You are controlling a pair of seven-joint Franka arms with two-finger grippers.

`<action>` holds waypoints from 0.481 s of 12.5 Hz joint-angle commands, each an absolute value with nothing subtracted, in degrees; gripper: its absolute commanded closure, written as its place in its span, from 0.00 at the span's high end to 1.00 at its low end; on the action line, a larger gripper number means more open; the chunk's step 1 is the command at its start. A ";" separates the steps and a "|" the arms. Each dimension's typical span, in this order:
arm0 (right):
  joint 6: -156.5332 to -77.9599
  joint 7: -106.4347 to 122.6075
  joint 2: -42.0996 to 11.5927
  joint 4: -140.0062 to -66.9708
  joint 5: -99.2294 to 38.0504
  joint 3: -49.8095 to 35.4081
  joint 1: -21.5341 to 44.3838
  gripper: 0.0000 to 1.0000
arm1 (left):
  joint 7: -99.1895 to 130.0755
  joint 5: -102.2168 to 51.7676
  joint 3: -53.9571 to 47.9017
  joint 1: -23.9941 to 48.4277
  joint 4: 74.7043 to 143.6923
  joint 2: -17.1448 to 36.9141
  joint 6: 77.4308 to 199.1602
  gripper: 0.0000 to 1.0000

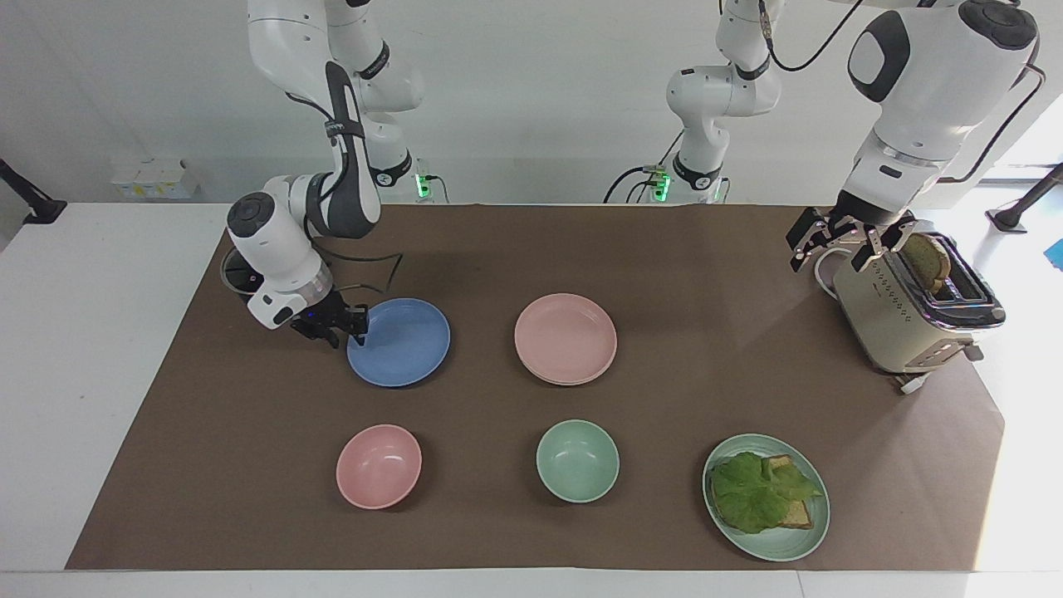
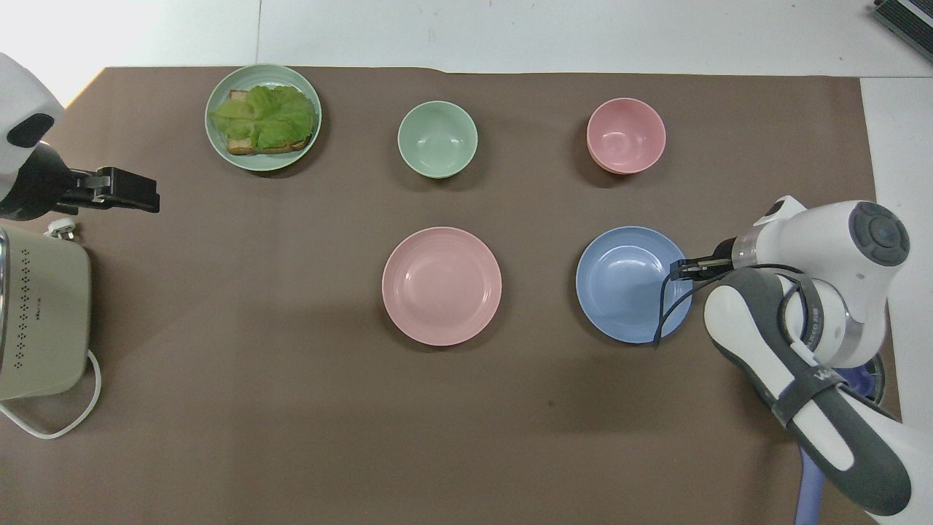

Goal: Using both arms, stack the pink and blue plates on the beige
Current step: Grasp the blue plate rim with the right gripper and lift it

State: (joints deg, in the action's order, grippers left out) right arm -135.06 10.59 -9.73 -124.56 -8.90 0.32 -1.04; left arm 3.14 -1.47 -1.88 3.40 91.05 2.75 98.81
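The blue plate (image 1: 399,342) (image 2: 633,284) lies flat on the brown mat toward the right arm's end. My right gripper (image 1: 340,325) (image 2: 679,268) is low at the plate's rim on the side of that arm's end of the table. The pink plate (image 1: 565,338) (image 2: 442,286) lies at the middle of the mat, beside the blue one. A second rim line shows under its edge in the facing view. The beige plate is otherwise hidden. My left gripper (image 1: 835,242) (image 2: 142,191) hangs open and empty over the toaster's end.
A cream toaster (image 1: 905,307) with a toast slice stands at the left arm's end. Farther from the robots are a pink bowl (image 1: 379,465), a green bowl (image 1: 577,460) and a green plate (image 1: 781,546) with bread and lettuce. A dark pot (image 1: 235,278) sits beside the right arm.
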 commanded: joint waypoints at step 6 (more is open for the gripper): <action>-137.20 13.89 -10.55 -125.86 -14.49 -0.26 -1.50 0.00 | 2.90 -1.14 -2.20 2.81 90.97 2.29 97.73 1.00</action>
